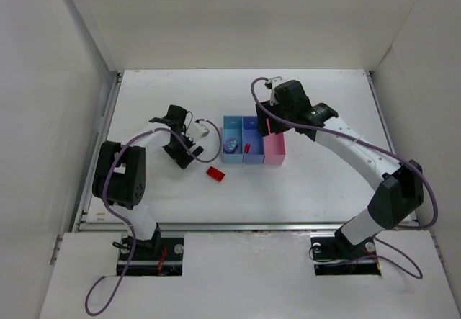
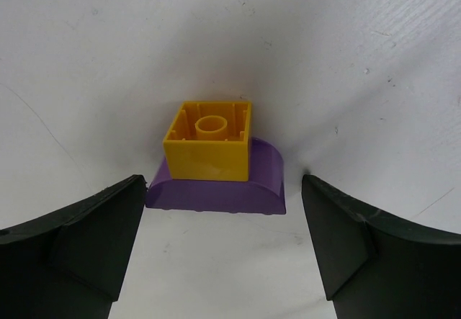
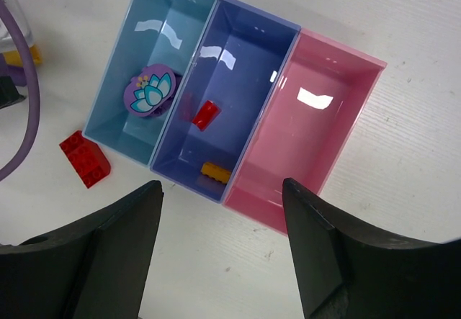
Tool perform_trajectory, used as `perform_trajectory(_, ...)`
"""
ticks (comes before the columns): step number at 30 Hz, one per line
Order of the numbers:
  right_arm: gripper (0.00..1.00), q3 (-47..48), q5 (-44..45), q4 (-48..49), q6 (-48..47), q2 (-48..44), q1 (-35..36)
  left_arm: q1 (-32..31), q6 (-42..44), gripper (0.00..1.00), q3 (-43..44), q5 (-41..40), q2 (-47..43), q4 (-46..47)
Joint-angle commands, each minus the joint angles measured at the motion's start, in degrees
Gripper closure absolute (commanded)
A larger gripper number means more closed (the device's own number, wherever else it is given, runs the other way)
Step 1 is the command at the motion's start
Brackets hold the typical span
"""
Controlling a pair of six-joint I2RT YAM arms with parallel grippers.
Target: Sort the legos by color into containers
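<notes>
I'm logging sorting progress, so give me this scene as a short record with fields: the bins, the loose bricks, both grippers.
light blue bin: purple flower piece
blue-violet bin: red brick, orange brick
pink bin: nothing inside
on table: stray red brick beside light blue bin; yellow brick touching purple curved brick
left gripper: open, straddling yellow and purple pair
right gripper: open, above bins, holding nothing

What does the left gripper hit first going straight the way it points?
Likely the purple curved brick with the yellow brick on it. Both sit centred ahead of the open left gripper, though depth is unclear.
</notes>
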Motion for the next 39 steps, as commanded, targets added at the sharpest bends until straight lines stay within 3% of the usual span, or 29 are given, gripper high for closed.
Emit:
perform_trajectory(1,0.27,1.07,1.38,0.62,0.16,-1.91,0.54,0.27,-0.05,0.13,0.50,1.51,1.19,1.11)
perform_trajectory(12,0.27,1.07,1.38,0.62,0.16,-1.39,0.54,0.27,-2.51,0.50,0.51,3.18,2.33,1.11)
perform_trajectory(23,0.27,2.13,1.38,0.09,0.16,-1.39,0.54,0.27,-4.36,0.79,2.08,3.79,3.39,-0.46)
perform_trajectory(30,0.27,4.14,-0.37,0.09,0.68,-1.91,0.54,0.80,-3.31,0.91,4.02,6.07,-6.53,-0.47)
perform_trajectory(33,0.26,5.55,-6.15,1.67,1.91,-3.23,-1.04,0.80,0.28,1.00,5.95,7.74,-13.47,0.14)
perform_trajectory(39,0.26,6.60,-23.12,10.63,3.58,-5.34,-3.42,-1.22,7.85,1.00,9.73,15.65,-23.84,0.67)
